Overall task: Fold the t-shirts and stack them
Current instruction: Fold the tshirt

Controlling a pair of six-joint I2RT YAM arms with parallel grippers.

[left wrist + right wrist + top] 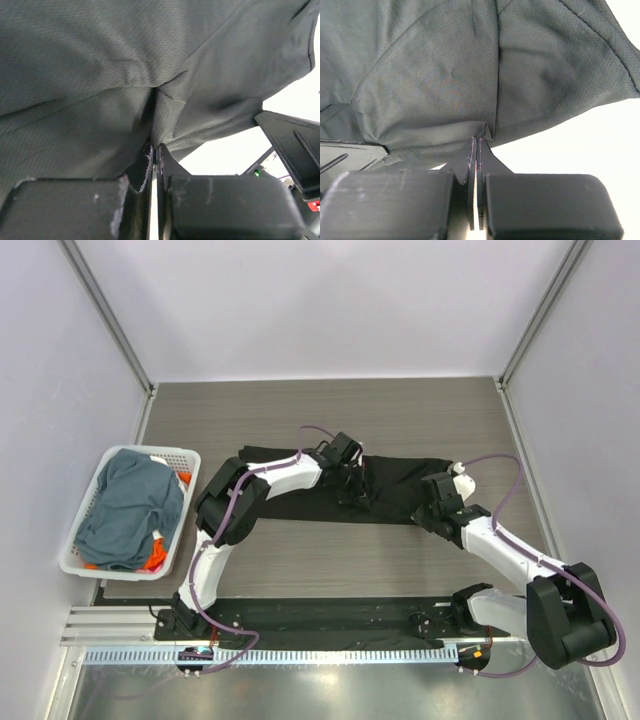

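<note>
A black t-shirt (395,485) lies as a long strip across the middle of the wooden table. My left gripper (352,490) sits on the strip's middle and my right gripper (432,512) on its right end. In the left wrist view my left gripper (155,146) is shut on a pinched fold of the black cloth (100,75), which drapes above the fingers. My right gripper (477,139) is shut on a bunched edge of the same cloth (445,75). A slate blue-grey t-shirt (130,505) fills the basket, with orange cloth (155,558) showing beneath it.
The white lattice basket (150,452) stands at the table's left edge. Grey walls close in the back and both sides. A metal rail (300,652) with the arm bases runs along the near edge.
</note>
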